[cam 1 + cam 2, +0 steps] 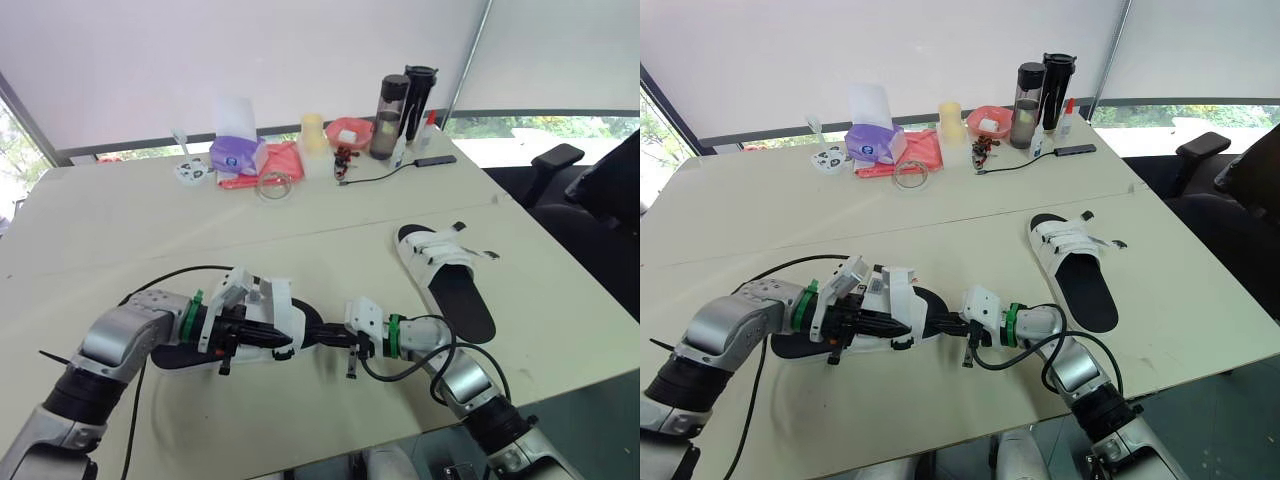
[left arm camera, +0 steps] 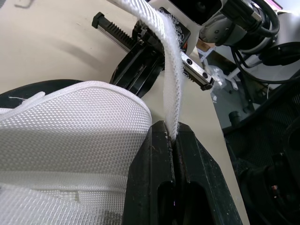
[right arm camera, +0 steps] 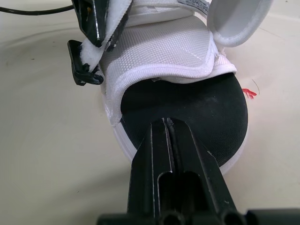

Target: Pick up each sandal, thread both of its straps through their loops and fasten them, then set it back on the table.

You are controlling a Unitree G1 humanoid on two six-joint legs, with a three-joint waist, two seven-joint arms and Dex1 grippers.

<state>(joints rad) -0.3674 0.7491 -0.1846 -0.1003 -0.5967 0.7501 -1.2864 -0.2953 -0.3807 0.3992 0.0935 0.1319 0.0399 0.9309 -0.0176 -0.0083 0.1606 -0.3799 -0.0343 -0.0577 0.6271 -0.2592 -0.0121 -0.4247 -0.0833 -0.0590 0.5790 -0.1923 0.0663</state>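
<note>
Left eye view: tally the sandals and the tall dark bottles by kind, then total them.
Sandals: 2, the near sandal and the far sandal
Tall dark bottles: 2
Total: 4

Nothing can be read for certain. A white tag [image 3: 193, 3] on the sandal [image 3: 159, 51] near the desk's [image 3: 37, 140] front edge carries dark print, too small to make out.
</note>
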